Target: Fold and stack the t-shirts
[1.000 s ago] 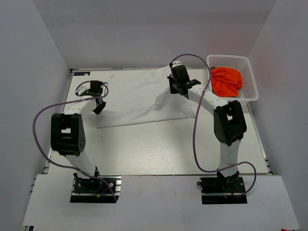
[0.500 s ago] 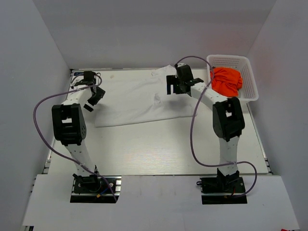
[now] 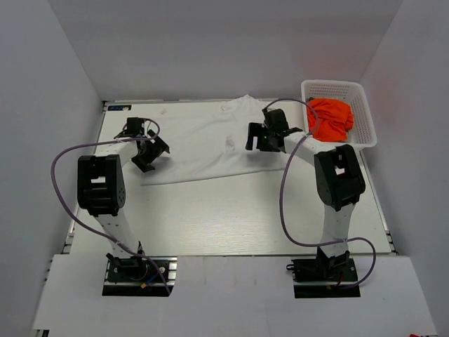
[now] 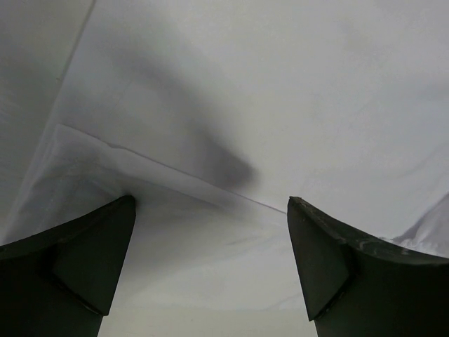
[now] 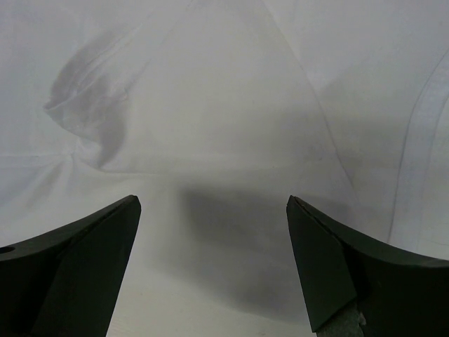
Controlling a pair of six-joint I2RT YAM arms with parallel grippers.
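white t-shirt point(image 3: 203, 144) spread flat beneath both grippers | orange t-shirt point(image 3: 330, 118) bunched in basket point(image 3: 364, 116), right of right gripper point(image 3: 260, 137) | left gripper point(image 3: 149, 152) over shirt's left edge | both jaws wide, empty

You see a plain white t-shirt point(image 3: 200, 144). Right of it, a bright orange t-shirt point(image 3: 330, 118) sits in a white mesh basket point(image 3: 365, 116).

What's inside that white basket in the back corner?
A crumpled orange t-shirt lies in the white mesh basket, against its left side, and bare mesh shows beside it. Anything beneath the shirt is hidden.
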